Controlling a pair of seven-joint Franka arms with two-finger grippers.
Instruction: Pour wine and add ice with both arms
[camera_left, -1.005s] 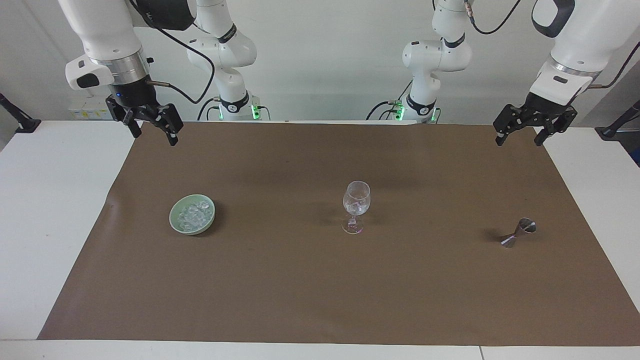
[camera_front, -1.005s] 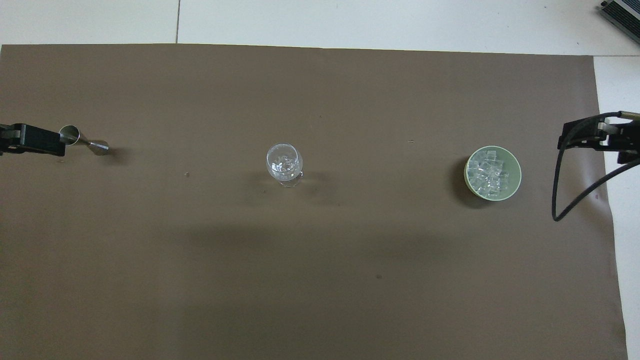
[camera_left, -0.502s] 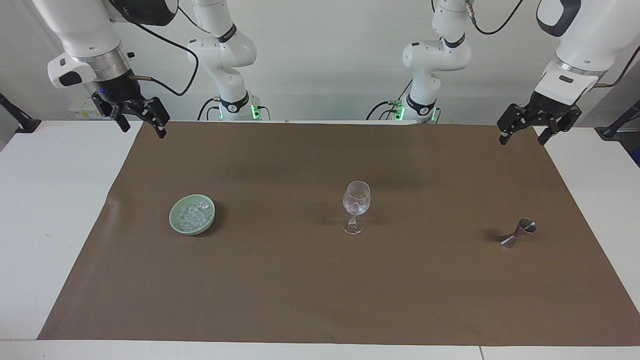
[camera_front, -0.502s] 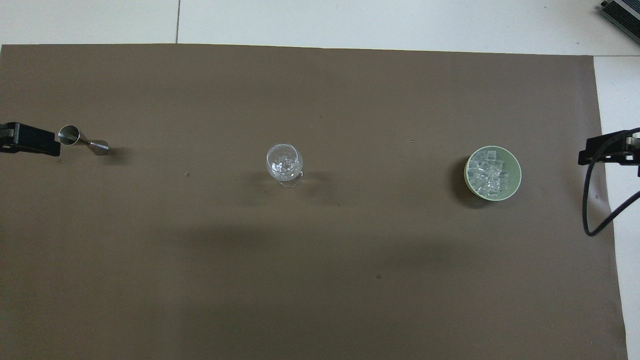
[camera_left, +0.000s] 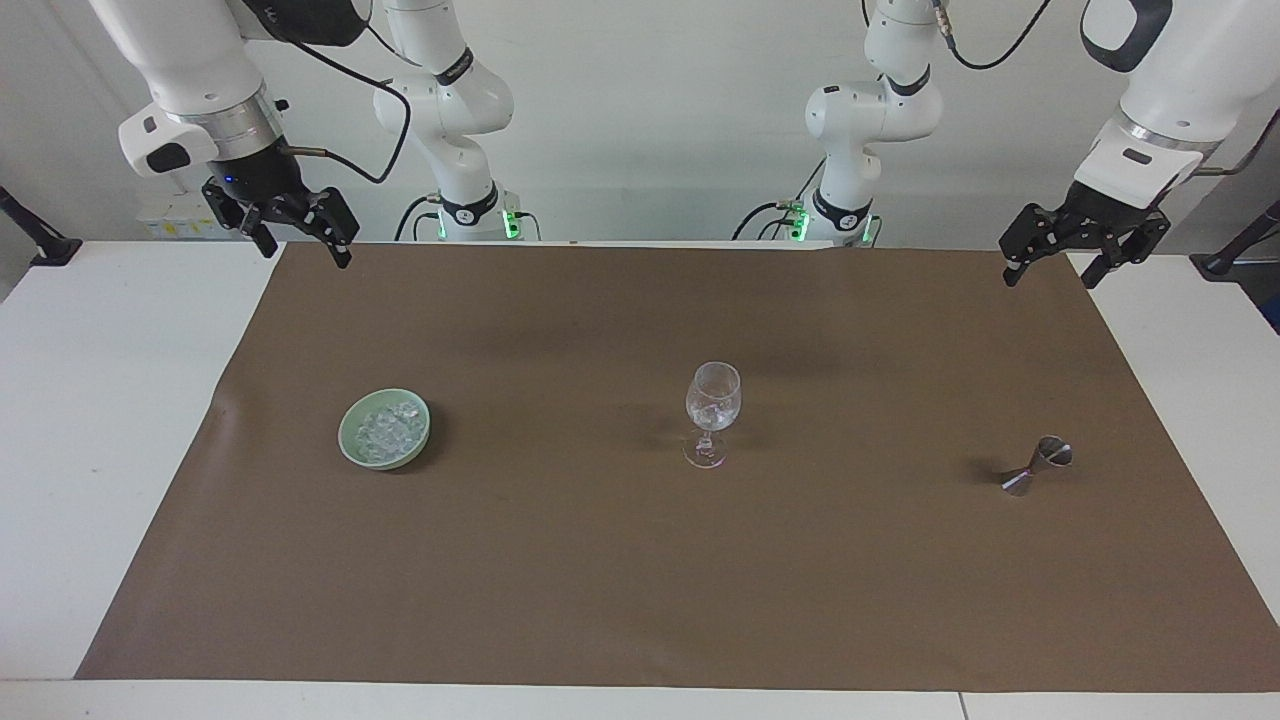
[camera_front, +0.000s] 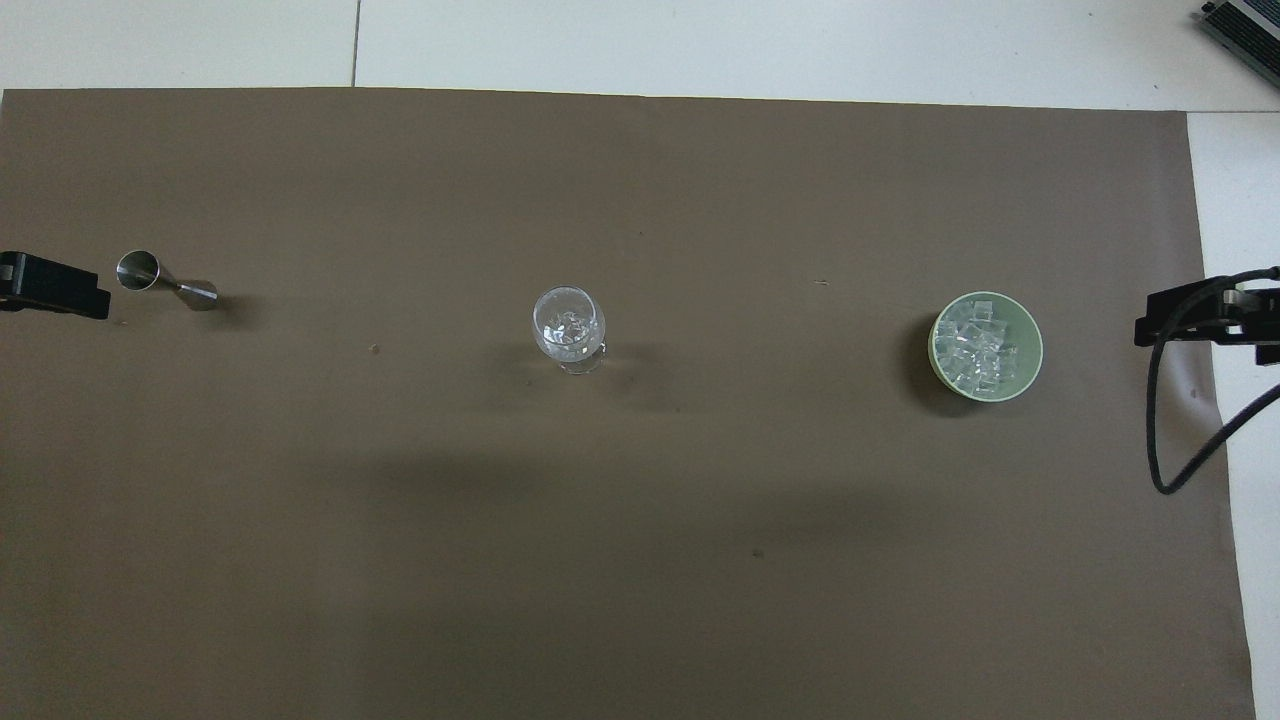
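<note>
A: Which arm does the ice (camera_left: 386, 430) favour?

B: The right one; the heap sits in a green bowl (camera_left: 349, 452) on the brown mat (camera_left: 640, 600), toward the right arm's end of the table (camera_left: 100, 400), and the right gripper (camera_left: 296, 242) hangs raised by the mat's side edge at that same end, about as far out from the robots as the bowl; its fingers stand apart and hold nothing.

A: And which way would it have to travel?

B: Inward and down; the bowl lies about as far out from the robots as the gripper, but somewhat inward along the mat toward the wine glass (camera_left: 712, 412).

A: What of the left gripper (camera_left: 1053, 268)?

B: It hovers by the mat's side edge at the left arm's end, likewise spread wide and empty; the ice is well apart from it, with the glass between; nearer to it lies a metal jigger (camera_left: 1036, 467), tipped on its side, its long axis running roughly along the table's length in the overhead view.

A: Has the glass anything in it?

B: Some clear chunks seem to sit in its cup already; no wine can be made out there.
</note>
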